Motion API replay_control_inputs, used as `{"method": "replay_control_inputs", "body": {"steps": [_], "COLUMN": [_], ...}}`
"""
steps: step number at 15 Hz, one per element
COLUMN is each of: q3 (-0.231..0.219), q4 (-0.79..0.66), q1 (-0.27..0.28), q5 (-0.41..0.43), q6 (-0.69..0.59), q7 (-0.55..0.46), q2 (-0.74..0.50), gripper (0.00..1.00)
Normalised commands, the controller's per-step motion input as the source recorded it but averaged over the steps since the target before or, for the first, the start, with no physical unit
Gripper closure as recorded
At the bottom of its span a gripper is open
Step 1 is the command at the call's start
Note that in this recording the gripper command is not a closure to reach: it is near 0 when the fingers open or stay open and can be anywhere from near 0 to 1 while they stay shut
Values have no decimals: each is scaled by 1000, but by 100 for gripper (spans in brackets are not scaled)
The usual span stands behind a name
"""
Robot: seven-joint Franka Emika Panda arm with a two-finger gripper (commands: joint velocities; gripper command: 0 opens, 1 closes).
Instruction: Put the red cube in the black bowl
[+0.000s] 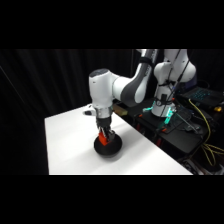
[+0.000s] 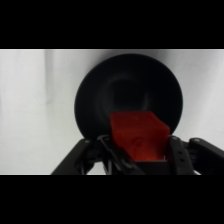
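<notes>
Looking down through the wrist camera, I see the cube (image 2: 137, 136) held between the two fingers (image 2: 111, 152) of the gripper (image 2: 139, 159), which are closed against its sides. It sits tilted rather than square to the view, with its top face and one side face both showing. Right behind and below it lies the bowl (image 2: 100, 95), a round black shape that fills most of the middle of the wrist view, and the cube overlaps the bowl's lower part from where I look. White table (image 2: 35, 100) shows on both sides of the bowl. From the side camera I see the arm (image 1: 127, 87) reaching in from the upper right and bending down over the table (image 1: 70, 140), with the gripper (image 1: 103, 138) pointing straight down at the bowl (image 1: 114, 148). The cube (image 1: 102, 136) shows as a small red patch at the fingertips, at the bowl's opening. I cannot tell from either view whether the cube touches the bowl's floor or hangs clear of it. The bowl rests near the table's middle, toward the near edge. Off to the right, past the table, I see the arm's base (image 1: 165, 107) with a green light and some yellow cables (image 1: 205, 120).
</notes>
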Motion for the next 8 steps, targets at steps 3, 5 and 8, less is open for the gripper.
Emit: {"method": "replay_control_inputs", "body": {"steps": [3, 5, 8], "q3": [65, 34, -2], "q4": [-83, -8, 17], "q1": [-67, -66, -46], "q5": [62, 11, -30], "q6": [348, 304, 185], "q7": [-112, -111, -76], "q2": [88, 123, 79], "gripper": [100, 0, 0]}}
